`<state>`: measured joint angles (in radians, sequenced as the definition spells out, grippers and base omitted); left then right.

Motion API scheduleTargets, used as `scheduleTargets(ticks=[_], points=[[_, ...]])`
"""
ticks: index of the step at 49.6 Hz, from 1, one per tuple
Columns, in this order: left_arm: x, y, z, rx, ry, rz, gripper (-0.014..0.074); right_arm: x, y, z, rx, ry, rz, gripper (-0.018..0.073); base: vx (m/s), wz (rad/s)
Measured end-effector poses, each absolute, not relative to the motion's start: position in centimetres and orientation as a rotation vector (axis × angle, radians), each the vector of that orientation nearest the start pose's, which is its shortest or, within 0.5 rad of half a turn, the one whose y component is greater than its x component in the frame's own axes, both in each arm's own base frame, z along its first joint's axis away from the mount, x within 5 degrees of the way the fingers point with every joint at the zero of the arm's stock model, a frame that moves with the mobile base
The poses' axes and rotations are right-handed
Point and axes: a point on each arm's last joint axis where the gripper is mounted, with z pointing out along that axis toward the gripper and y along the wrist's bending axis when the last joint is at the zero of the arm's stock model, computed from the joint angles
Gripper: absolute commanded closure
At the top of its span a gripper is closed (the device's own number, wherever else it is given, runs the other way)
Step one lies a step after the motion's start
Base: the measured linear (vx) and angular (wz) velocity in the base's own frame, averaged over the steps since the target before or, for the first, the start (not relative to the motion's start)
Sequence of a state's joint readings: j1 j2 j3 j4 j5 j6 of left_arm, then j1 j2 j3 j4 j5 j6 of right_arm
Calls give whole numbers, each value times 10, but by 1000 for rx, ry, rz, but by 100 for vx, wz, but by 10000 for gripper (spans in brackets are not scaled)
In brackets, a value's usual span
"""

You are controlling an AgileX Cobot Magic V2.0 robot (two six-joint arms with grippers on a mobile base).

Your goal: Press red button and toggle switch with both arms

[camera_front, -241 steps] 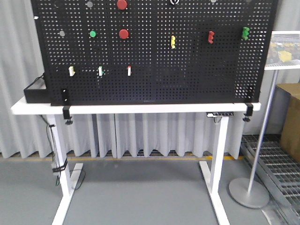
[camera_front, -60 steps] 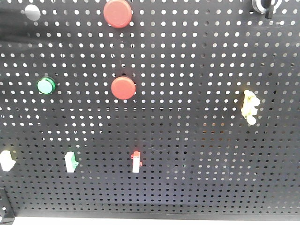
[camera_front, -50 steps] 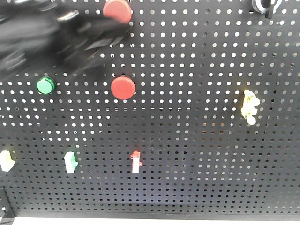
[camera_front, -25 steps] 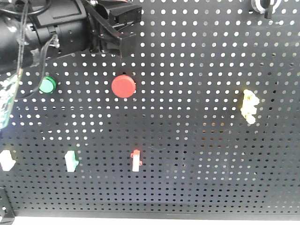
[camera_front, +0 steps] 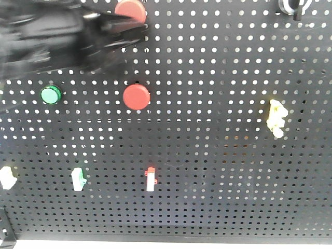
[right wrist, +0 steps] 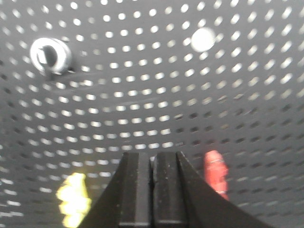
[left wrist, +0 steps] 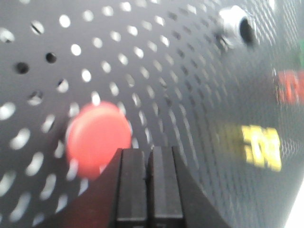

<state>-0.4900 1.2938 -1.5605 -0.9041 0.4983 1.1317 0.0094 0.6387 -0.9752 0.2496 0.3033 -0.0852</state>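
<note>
In the front view two red buttons sit on the black pegboard [camera_front: 218, 67], an upper one [camera_front: 129, 9] and a lower one [camera_front: 136, 97]. My left gripper [camera_front: 129, 28], blurred by motion, is just below and left of the upper button. In the left wrist view the left gripper [left wrist: 148, 153] is shut and empty, its tips just right of a red button [left wrist: 97, 139]. In the right wrist view the right gripper [right wrist: 153, 156] is shut and empty, between a red toggle switch [right wrist: 216, 173] and a yellow toggle switch [right wrist: 73, 199]. The yellow switch also shows in the front view [camera_front: 276, 118].
A green button [camera_front: 51, 95] sits left of the lower red button. Small rocker switches line the lower board: white [camera_front: 6, 177], green [camera_front: 78, 179], red [camera_front: 150, 179]. A silver key switch [right wrist: 50, 54] and a white plug [right wrist: 203, 39] are above the right gripper.
The base came close to the board. My left arm swung in from the upper left over the upper red button; now it is blurred and the button shows again.
</note>
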Motion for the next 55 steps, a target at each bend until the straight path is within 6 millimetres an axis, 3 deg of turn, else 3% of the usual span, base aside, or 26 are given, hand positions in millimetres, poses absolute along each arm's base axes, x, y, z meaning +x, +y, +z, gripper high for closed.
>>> scheduleTargets(ticks=[8,14,23,31,43,55], points=[[192,-141,491,886,1339,-446,594,111,17,467,-36,1476,264,562,0,0],[167,-124,460,859,1383,-428,594,125,30,480,-164,1497,357,562,0,0],[126,-97,427,806,1387,-400,594,163,48,497,-349,1464,513,562,0,0],[98,-80,411,761,1353,-391,594,201,55,506,-344,1433,652,562,0,0],[90,-72,403,713,1344,-385,594,241,59,506,-368,1463,713,562,0,0],[90,-72,403,711,1345,-384,594,248,56,506,-343,1462,671,562,0,0]])
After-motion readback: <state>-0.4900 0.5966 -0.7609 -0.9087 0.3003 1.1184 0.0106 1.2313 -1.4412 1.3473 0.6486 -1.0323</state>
